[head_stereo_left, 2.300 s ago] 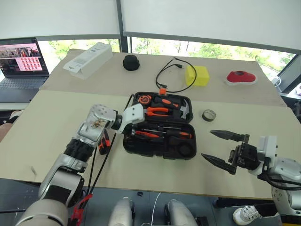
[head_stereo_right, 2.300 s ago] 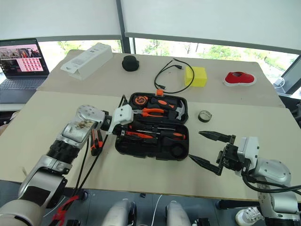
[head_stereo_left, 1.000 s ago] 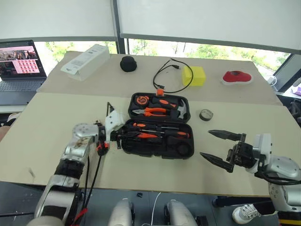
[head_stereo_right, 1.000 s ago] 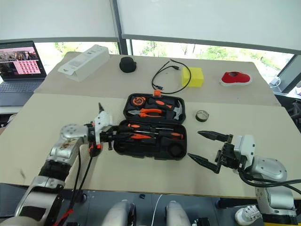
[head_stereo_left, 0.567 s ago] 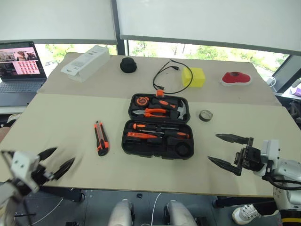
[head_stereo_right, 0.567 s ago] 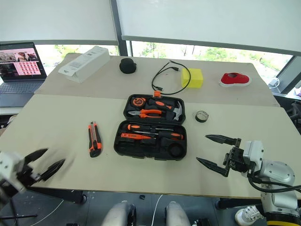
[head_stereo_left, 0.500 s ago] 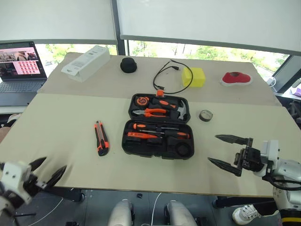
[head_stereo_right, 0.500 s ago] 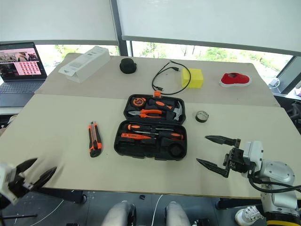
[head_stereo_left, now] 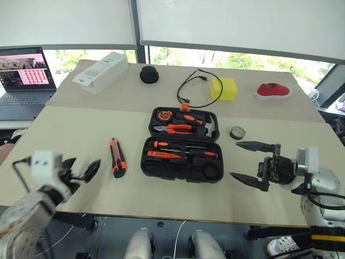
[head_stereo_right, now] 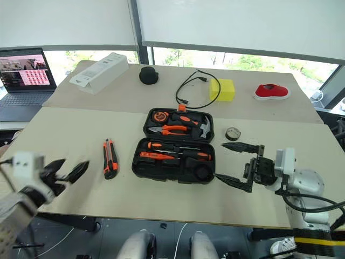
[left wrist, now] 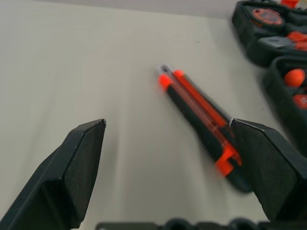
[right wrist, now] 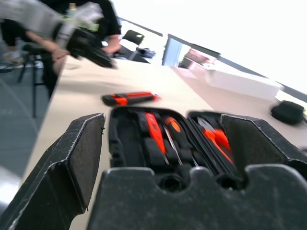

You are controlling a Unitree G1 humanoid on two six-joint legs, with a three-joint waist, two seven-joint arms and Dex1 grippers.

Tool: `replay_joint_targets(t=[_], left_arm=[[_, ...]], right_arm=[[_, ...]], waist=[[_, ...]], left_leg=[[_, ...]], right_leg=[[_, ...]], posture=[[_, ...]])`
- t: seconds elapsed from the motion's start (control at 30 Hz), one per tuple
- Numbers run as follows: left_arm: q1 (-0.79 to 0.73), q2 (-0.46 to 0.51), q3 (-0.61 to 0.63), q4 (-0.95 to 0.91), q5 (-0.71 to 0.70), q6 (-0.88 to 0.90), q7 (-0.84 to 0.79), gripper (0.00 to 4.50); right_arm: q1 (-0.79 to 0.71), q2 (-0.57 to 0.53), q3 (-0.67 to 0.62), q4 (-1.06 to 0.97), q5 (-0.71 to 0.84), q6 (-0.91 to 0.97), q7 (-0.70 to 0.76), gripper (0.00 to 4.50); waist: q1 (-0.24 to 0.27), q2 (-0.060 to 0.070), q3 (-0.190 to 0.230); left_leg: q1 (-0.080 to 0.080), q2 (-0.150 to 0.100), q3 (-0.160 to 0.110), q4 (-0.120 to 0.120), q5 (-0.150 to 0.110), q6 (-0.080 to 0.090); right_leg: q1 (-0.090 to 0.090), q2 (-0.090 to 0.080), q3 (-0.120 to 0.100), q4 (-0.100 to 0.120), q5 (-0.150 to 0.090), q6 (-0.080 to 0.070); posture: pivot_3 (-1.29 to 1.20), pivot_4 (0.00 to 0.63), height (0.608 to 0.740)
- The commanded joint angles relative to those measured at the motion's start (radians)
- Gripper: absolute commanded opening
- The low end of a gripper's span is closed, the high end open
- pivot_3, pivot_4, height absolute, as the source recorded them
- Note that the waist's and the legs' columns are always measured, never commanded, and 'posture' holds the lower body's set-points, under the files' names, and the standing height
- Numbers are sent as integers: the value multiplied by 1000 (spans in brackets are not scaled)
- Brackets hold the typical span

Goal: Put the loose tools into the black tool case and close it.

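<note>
The black tool case (head_stereo_left: 182,144) lies open mid-table, screwdrivers and pliers seated in its slots. One utility knife (head_stereo_left: 116,157) rests loose on the table just left of the case. The left gripper (head_stereo_left: 81,171) hovers at the table's near-left edge, fingers spread wide and empty — the right gripper (head_stereo_left: 254,162), also spread and empty, sits right of the case.

Bare table (head_stereo_left: 64,135) surrounds the utility knife (head_stereo_left: 116,157), seemingly unobstructed.

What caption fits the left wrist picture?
Open left claw aimed at the utility knife lying beside the open black tool case.
</note>
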Motion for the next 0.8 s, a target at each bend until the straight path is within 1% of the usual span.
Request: replay_joint_targets(t=[0.03,0.1,0.23,0.33,0.47,0.53,0.57,0.6,0.67,0.73,0.77,0.8], left_arm=[[-126,-120,-122,-16,23,173,206,4455],[-169,-156,-172,4,64,210,254,4455],[-226,-190,-255,69,135,237,298,4455],[-249,-186,-306,94,182,255,304,4455],[-260,-203,-332,110,229,249,308,4455],[-260,-244,-317,134,235,249,311,4455],[-252,-245,-320,142,244,239,303,3942],[-246,-243,-323,144,256,232,298,3684],[-233,-239,-310,137,267,222,283,3003],[-220,-217,-295,125,283,175,258,2186],[-214,-201,-273,121,282,130,228,1874],[-207,-186,-252,120,281,69,189,1755]], right_arm=[[-79,-44,-13,-37,14,44,-14,4500],[-96,-53,-12,-31,3,45,-12,4500],[-101,-66,-15,-11,3,58,-1,4500],[-94,-69,-22,4,4,62,6,4500],[-81,-73,-34,17,15,84,3,4500],[-71,-74,-36,28,15,91,6,4500],[-66,-75,-36,31,16,94,9,4500],[-62,-75,-37,33,17,96,11,4500],[-54,-76,-40,36,19,104,12,4500],[-44,-78,-44,38,18,105,17,4500],[-36,-79,-46,39,16,103,21,4500],[-28,-79,-49,38,14,101,23,4500]], waist=[[-6,-1,0],[-9,-4,1],[-10,-3,1],[-9,-3,1],[-6,-3,1],[-5,-2,0],[-4,-1,0],[-4,-1,0],[-4,1,-1],[-5,1,-1],[-6,1,-1],[-6,1,-1]], left_leg=[[-1,-1,0,0,0,0],[-1,-2,-1,0,0,0],[-1,-2,-2,-1,0,0],[0,-2,-2,-1,0,0],[0,-3,-2,-1,0,0],[0,-3,-2,-1,0,0],[0,-3,-2,-1,0,0],[0,-3,-2,-1,0,0],[0,-3,-1,-1,0,0],[0,-3,-1,-1,0,0],[0,-3,-1,-1,0,0],[0,-3,-1,-1,0,0]], right_leg=[[-1,0,1,-1,1,1],[-1,1,0,-1,1,1],[-1,3,0,-1,0,-1],[0,2,0,-1,0,-1],[0,1,0,-1,0,-1],[0,1,0,-1,0,-1],[0,1,0,-1,0,-1],[0,1,0,-1,0,-1],[1,1,0,-1,0,-1],[0,1,1,-1,0,-1],[0,1,1,-1,0,-1],[0,1,1,-1,0,-1]], posture=[[0,150,740],[0,150,740],[0,150,740],[0,150,740],[0,150,740],[0,150,740],[0,150,740],[0,150,740],[0,150,740],[0,150,740],[0,150,740],[0,150,740]])
